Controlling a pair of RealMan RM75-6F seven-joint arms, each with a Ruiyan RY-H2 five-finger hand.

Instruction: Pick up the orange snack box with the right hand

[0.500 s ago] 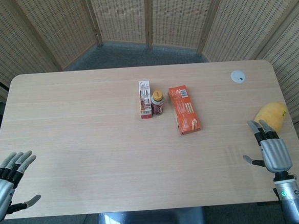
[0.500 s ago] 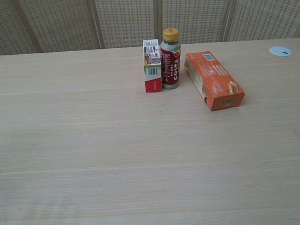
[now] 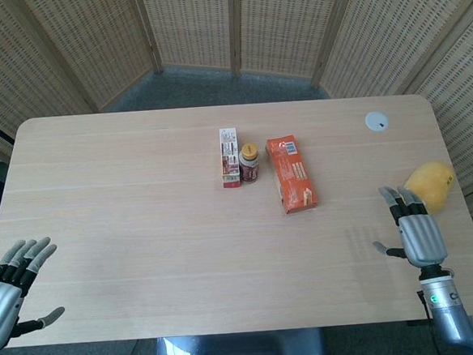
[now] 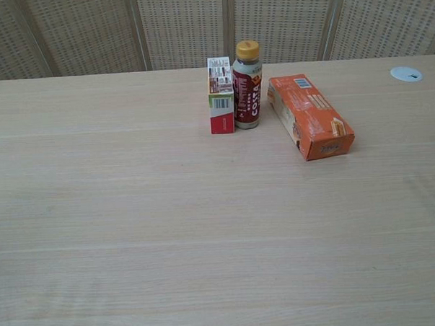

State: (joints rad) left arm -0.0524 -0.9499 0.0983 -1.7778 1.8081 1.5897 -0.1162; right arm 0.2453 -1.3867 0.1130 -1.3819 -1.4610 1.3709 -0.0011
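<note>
Head view: wooden table (image 3: 142, 225) fills most of frame, wicker screen panels (image 3: 193, 26) behind far edge. Orange snack box (image 3: 291, 173) lies flat near table centre, slightly right, long side running near-far; chest view shows it (image 4: 311, 115) angled, near end turned to the right. Just left of it an upright bottle (image 3: 249, 163) w/ yellow cap, red label; box & bottle close but apart. Small red-and-white carton (image 3: 230, 158) stands touching or nearly touching bottle's left side, can't tell which. Right hand (image 3: 415, 230) over near-right part of table, fingers extended & slightly apart, thumb out to the left, holding nothing; well apart from snack box. Yellow rounded object (image 3: 430, 185) just beyond its fingertips at right edge. Left hand (image 3: 9, 287) at near-left corner, fingers spread, empty. Small white round disc (image 3: 376, 120) far right on tabletop.
</note>
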